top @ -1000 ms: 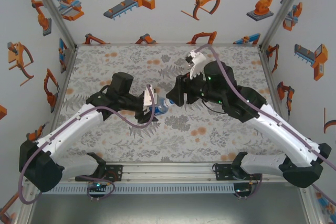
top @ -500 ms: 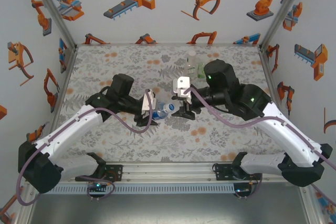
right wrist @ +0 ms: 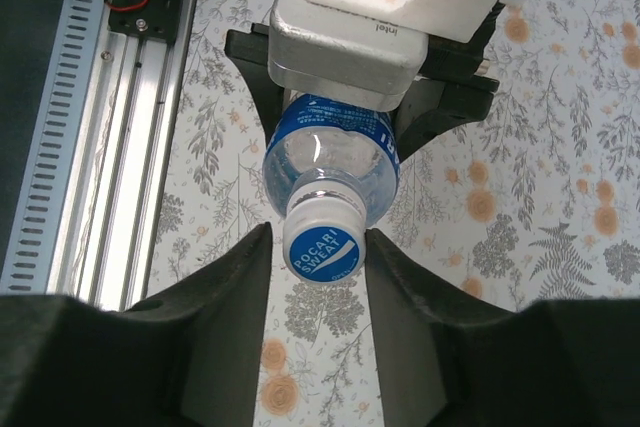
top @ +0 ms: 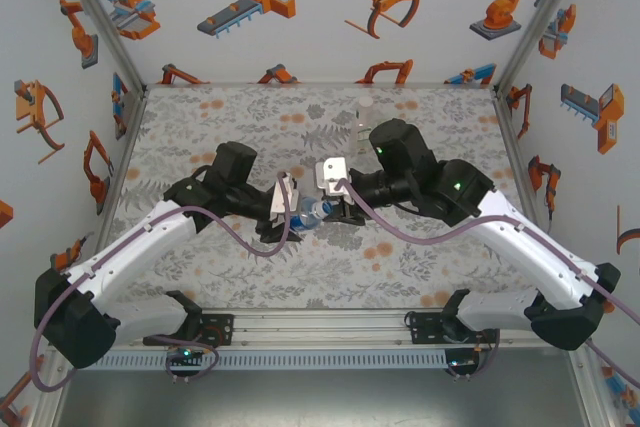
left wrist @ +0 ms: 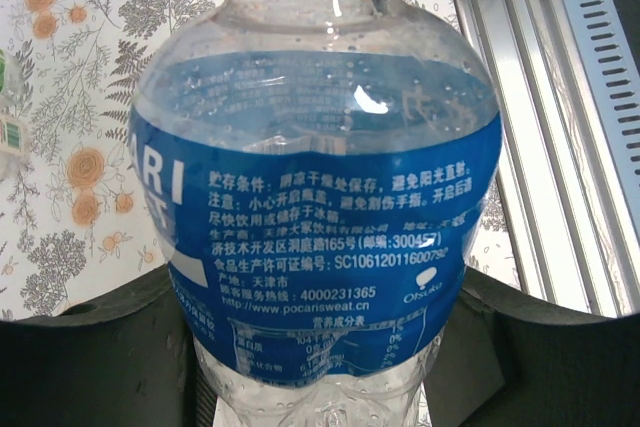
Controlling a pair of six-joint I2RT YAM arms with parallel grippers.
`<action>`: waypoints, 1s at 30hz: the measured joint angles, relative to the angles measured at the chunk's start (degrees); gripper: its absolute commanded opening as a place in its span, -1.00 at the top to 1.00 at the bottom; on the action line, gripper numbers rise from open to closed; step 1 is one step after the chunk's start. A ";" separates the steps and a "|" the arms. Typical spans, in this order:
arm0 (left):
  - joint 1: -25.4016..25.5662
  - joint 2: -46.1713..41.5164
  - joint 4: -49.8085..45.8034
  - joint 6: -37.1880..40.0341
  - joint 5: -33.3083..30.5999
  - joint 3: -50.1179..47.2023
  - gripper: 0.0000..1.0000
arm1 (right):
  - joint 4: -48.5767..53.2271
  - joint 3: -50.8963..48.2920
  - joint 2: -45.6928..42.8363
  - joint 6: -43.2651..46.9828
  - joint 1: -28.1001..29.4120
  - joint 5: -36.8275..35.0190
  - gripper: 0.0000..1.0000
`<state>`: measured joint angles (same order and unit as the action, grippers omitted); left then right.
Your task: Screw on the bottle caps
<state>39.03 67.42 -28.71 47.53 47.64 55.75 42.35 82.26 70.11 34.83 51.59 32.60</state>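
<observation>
Well, the small clear plastic bottle with a blue label [left wrist: 320, 197] is held sideways over mid-table, clamped at its body by the left gripper [top: 285, 209]. Its round white blue-printed screw cap [right wrist: 323, 249] is closely flanked by the right gripper [right wrist: 318, 267]; actual contact can't be told. Thin walls probably dent, so the stiff cap rim is best pinched.

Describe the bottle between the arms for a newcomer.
Midway across the floral-patterned table, where both arms meet, the left tool holds a small clear plastic bottle sideways. Unlike the plain bottle standing at the back, it wears a blue label.
</observation>
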 measured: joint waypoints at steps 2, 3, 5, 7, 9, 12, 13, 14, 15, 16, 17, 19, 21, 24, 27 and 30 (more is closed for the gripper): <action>0.00 0.00 -0.42 0.04 -0.02 0.00 1.00 | -0.68 -0.46 -0.09 0.04 0.00 -0.20 0.43; 0.00 -0.02 -0.63 0.07 -0.02 0.02 1.00 | -0.92 -0.70 -0.17 0.17 0.00 -0.28 0.52; 0.00 -0.04 -0.90 0.02 -0.15 0.02 1.00 | -1.51 -1.27 -0.46 -0.15 0.00 -0.39 0.66; 0.00 -0.07 -1.16 -0.04 -0.33 0.00 1.00 | -2.91 -2.49 -1.11 -1.49 0.00 -0.76 0.77; 0.00 -0.07 -1.29 -0.24 -0.87 0.00 1.00 | -5.16 -4.33 -2.14 -4.76 0.00 -1.68 0.84; 0.00 -0.07 -1.27 -0.59 -2.25 0.00 1.00 | -9.27 -7.41 -3.74 -12.79 0.00 -4.26 1.00; 0.00 -0.11 -1.25 -0.79 -2.99 0.00 1.00 | -11.02 -8.61 -4.31 -17.05 0.00 -5.81 1.00; 0.00 -0.15 -1.18 -1.03 -3.67 -0.02 1.00 | -12.26 -9.55 -4.74 -20.83 0.00 -7.19 1.00; -0.02 -0.20 -1.03 -1.38 -4.42 -0.07 1.00 | -13.81 -10.64 -5.25 -26.01 0.00 -9.22 1.00; -0.02 -0.28 -0.81 -1.68 -5.07 -0.11 1.00 | -14.95 -11.43 -5.60 -30.42 0.04 -10.78 1.00; -0.04 -0.42 -0.42 -2.03 -5.75 -0.28 1.00 | -16.35 -12.37 -5.95 -35.98 0.04 -12.61 1.00; -0.07 -0.87 0.20 -2.56 -6.91 -0.81 1.00 | -18.67 -14.12 -6.43 -47.06 0.04 -15.50 1.00; -0.13 -1.29 0.48 -3.02 -8.17 -1.40 1.00 | -20.37 -15.80 -6.60 -59.43 0.04 -18.01 1.00; -0.28 -1.60 0.37 -3.34 -9.99 -1.99 1.00 | -21.81 -18.12 -6.62 -77.20 -0.02 -21.46 1.00; -0.50 -1.60 0.13 -3.50 -11.76 -2.51 1.00 | -23.23 -20.57 -6.64 -91.32 -0.22 -23.78 1.00; -0.55 -1.60 -0.48 -3.69 -12.90 -2.91 1.00 | -23.54 -22.01 -6.45 -99.86 -0.33 -24.81 1.00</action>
<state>38.48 65.82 -29.19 43.83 34.74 52.84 18.81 60.25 63.66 -65.04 51.27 7.79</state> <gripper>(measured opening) 0.601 0.330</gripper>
